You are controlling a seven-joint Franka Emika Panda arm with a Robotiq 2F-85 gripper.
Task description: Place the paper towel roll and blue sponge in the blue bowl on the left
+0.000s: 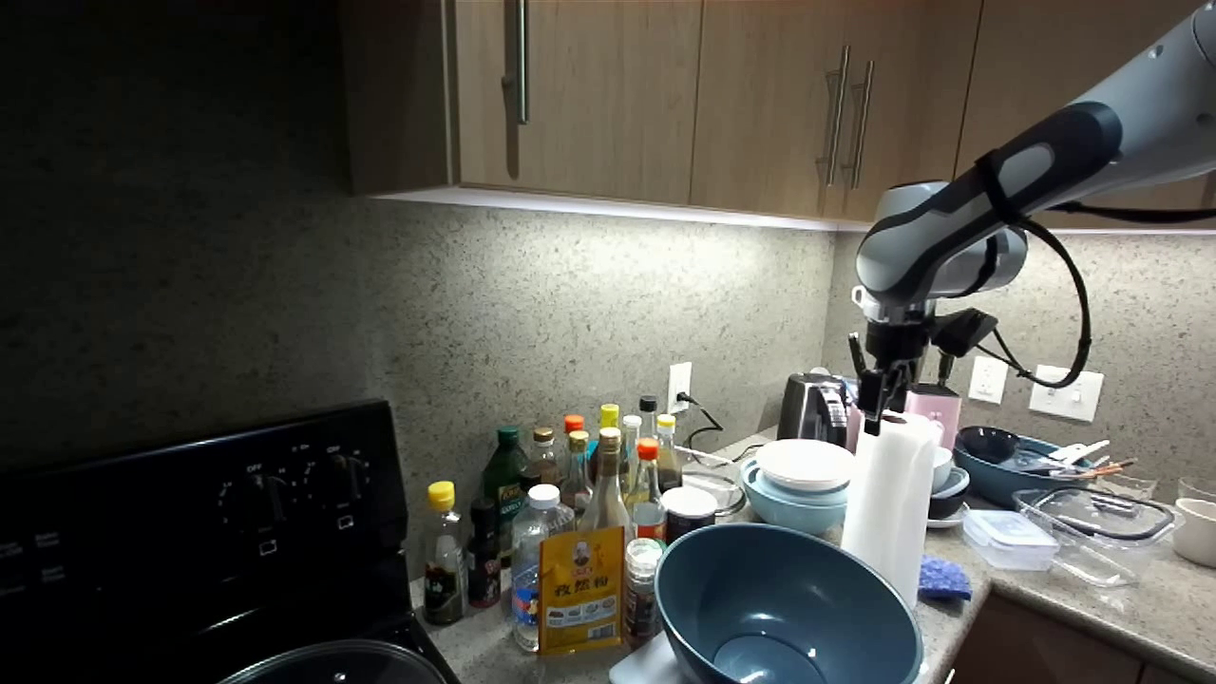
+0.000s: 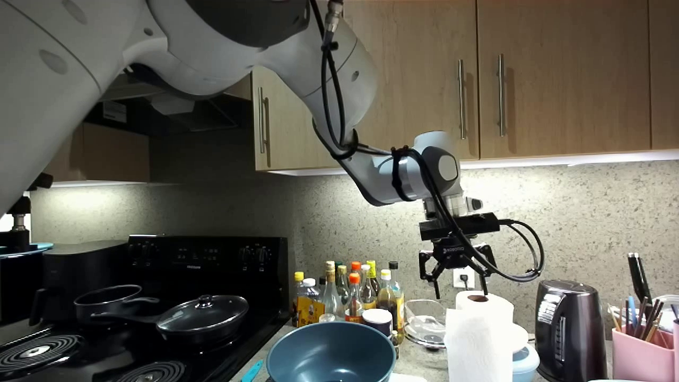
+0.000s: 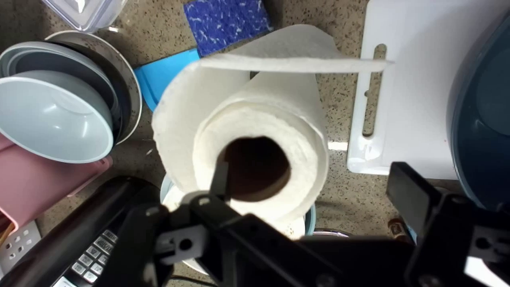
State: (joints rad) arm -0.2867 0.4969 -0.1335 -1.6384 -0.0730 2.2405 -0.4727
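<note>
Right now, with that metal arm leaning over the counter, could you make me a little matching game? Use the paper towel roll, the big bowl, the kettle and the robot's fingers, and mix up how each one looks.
1. Paper towel roll
2. Big bowl
3. Kettle
4. Fingers

A. Spread apart
B. Dull blue, round and deep
C. White, standing on end
D. Dark and shiny, with a handle

Pairs: 1-C; 2-B; 3-D; 4-A

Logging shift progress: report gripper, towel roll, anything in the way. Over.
Gripper open, at the top of the paper towel roll. Roll upright, standing apart from the blue bowl. Loose sheet on the roll could get in the way.
</note>
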